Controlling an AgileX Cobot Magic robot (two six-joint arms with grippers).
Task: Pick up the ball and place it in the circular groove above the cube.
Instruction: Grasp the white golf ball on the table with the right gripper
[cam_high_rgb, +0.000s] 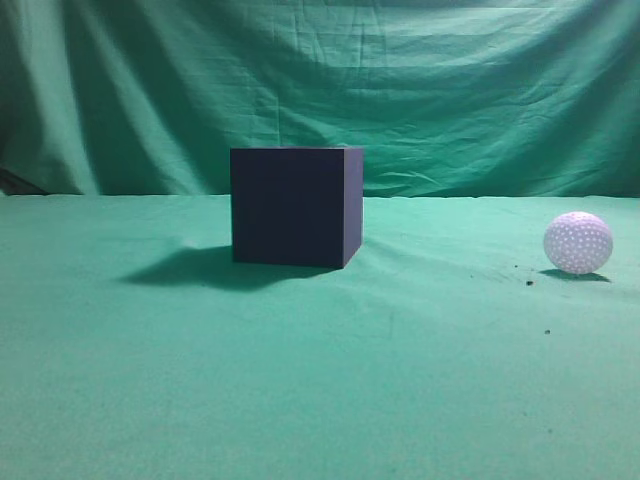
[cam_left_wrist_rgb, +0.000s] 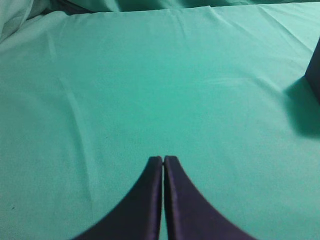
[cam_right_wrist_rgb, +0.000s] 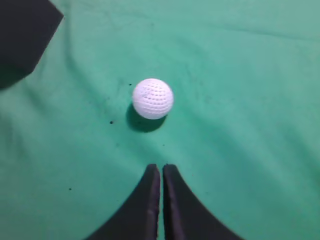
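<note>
The dark navy cube (cam_high_rgb: 295, 205) stands on the green cloth at mid-table; its top face is not visible in the exterior view. The white dimpled ball (cam_high_rgb: 578, 242) rests on the cloth far to the right of it. In the right wrist view the ball (cam_right_wrist_rgb: 153, 98) lies ahead of my right gripper (cam_right_wrist_rgb: 161, 168), which is shut and empty, with the cube's corner (cam_right_wrist_rgb: 25, 35) at top left. My left gripper (cam_left_wrist_rgb: 163, 160) is shut and empty over bare cloth; the cube's edge (cam_left_wrist_rgb: 315, 70) shows at the right border. Neither gripper appears in the exterior view.
A green cloth (cam_high_rgb: 300, 380) covers the table and a green curtain (cam_high_rgb: 450, 90) hangs behind. A few dark specks (cam_high_rgb: 529, 283) lie on the cloth near the ball.
</note>
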